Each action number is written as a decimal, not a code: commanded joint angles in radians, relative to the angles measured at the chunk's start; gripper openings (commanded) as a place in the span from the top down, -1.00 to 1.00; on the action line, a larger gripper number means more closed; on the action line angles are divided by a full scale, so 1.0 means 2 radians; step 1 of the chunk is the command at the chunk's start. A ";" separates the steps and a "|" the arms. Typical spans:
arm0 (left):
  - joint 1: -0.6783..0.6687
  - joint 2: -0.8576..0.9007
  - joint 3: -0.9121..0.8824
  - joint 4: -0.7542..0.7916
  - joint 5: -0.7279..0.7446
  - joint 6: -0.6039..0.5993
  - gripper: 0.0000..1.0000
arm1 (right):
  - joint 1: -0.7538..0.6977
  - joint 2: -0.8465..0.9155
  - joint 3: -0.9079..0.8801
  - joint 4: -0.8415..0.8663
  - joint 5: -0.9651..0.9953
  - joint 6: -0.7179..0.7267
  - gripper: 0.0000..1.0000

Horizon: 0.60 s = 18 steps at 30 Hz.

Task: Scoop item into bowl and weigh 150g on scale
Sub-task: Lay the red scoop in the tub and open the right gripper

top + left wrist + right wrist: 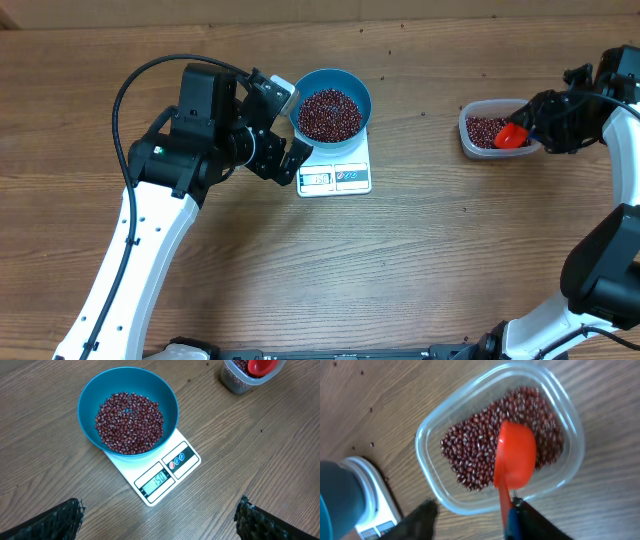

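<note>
The beans are being carried in the blue bowl on the scale, upper centre of the overhead frame. The left end effector is being held spread wide; the right end effector is opening astride the handle of the red scoop lying in the tub.

Even, bright, diffuse light across brown wood-grain table overhead; soft-edged shadow close under white-and-black left arm. Left wrist view sharp; dark textured fingertips at 7 and 5 o'clock underexposed. Right wrist view soft throughout: pale glare along rim of clear plastic tub, round light-blue bowl at 8 o'clock smeared, black fingers at 6 o'clock out of focus.
</note>
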 commanded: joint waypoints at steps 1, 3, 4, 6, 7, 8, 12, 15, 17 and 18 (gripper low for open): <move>0.001 -0.004 0.011 0.002 -0.004 -0.007 -0.99 | -0.001 -0.006 -0.003 -0.011 0.019 -0.001 -0.22; 0.001 -0.004 0.011 0.002 -0.004 -0.007 -0.98 | -0.001 -0.006 -0.003 -0.025 0.055 -0.001 -0.31; 0.001 -0.004 0.011 0.002 -0.004 -0.007 -0.99 | -0.001 -0.006 -0.003 -0.031 0.073 -0.001 -0.37; 0.001 -0.004 0.011 0.002 -0.004 -0.007 -0.98 | -0.001 -0.006 -0.003 -0.044 0.105 -0.001 -0.47; 0.001 -0.004 0.011 0.002 -0.004 -0.007 -0.99 | -0.001 -0.006 -0.003 -0.049 0.120 -0.001 -0.51; 0.001 -0.004 0.011 0.002 -0.004 -0.007 -0.99 | -0.001 -0.006 -0.003 -0.053 0.128 -0.001 -0.58; 0.001 -0.004 0.011 0.002 -0.004 -0.007 -0.99 | -0.001 -0.006 -0.003 -0.059 0.135 -0.001 -1.00; 0.001 -0.004 0.011 0.002 -0.004 -0.007 -0.99 | -0.001 -0.007 0.003 -0.063 0.134 -0.001 -1.00; 0.001 -0.004 0.011 0.002 -0.004 -0.007 -0.99 | -0.001 -0.012 0.018 -0.071 0.130 -0.001 -1.00; 0.001 -0.004 0.011 0.002 -0.004 -0.007 -1.00 | -0.001 -0.017 0.026 -0.075 0.124 -0.002 -1.00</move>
